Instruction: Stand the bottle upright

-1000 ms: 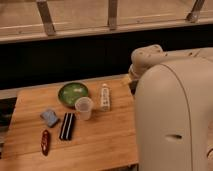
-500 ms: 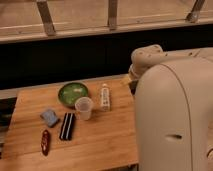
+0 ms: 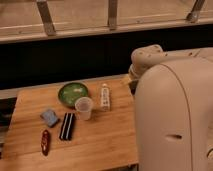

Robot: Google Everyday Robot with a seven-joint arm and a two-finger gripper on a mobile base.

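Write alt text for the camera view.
A small whitish bottle lies on its side on a wooden table, beside a translucent cup and green bowl. The robot's white arm fills the right; its gripper is mostly hidden.

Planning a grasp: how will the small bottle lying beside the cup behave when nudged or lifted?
Lying on its side, the bottle looks round, so a nudge would probably roll it, perhaps into the cup. Slim and plastic-looking, it is likely light, and tippy once upright. The gripper is mostly hidden.
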